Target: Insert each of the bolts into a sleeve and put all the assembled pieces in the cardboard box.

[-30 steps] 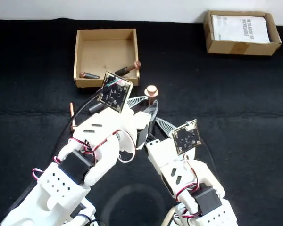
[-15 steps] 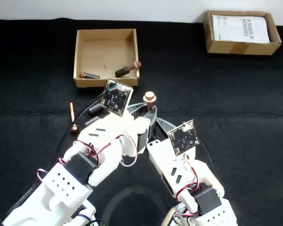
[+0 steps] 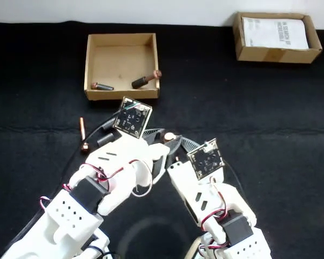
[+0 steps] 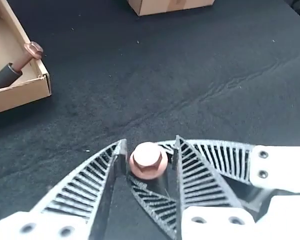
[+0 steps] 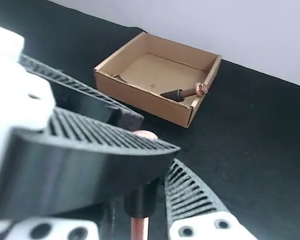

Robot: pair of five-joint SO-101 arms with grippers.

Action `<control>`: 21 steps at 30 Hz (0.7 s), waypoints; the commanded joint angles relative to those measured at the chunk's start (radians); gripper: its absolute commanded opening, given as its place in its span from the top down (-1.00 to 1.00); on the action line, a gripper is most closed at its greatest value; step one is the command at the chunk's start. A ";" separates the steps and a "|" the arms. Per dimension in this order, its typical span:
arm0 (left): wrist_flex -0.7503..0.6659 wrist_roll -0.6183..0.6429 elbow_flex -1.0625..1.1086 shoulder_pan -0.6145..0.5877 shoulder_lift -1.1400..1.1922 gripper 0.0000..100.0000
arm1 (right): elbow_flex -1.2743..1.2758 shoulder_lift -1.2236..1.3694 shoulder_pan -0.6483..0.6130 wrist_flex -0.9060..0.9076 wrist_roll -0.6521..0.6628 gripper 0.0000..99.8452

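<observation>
While the left jaws stand open around the bolt's head, the right jaws clamp the sleeve (image 5: 140,196) just beneath, likely to steady it for insertion. Shank tip pokes out below the sleeve. Cardboard box (image 3: 92,59) sits well beyond both jaws.

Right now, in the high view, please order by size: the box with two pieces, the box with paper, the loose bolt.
1. Box with two pieces and box with paper: too alike to rank.
2. Loose bolt, clearly smallest.
</observation>
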 commanded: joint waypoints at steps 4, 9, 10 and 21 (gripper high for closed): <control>0.146 -0.006 -0.142 -0.008 -0.108 0.69 | -0.048 -0.007 0.093 -0.022 0.011 0.98; 0.391 -0.075 -0.280 -0.008 -0.214 0.69 | -0.048 -0.007 0.130 -0.019 0.006 0.98; 0.442 -0.074 -0.298 -0.008 -0.239 0.69 | -0.048 -0.007 0.131 -0.019 0.006 0.98; 0.608 -0.075 -0.168 -0.352 -0.545 0.97 | -0.248 -0.004 0.140 0.157 0.006 0.98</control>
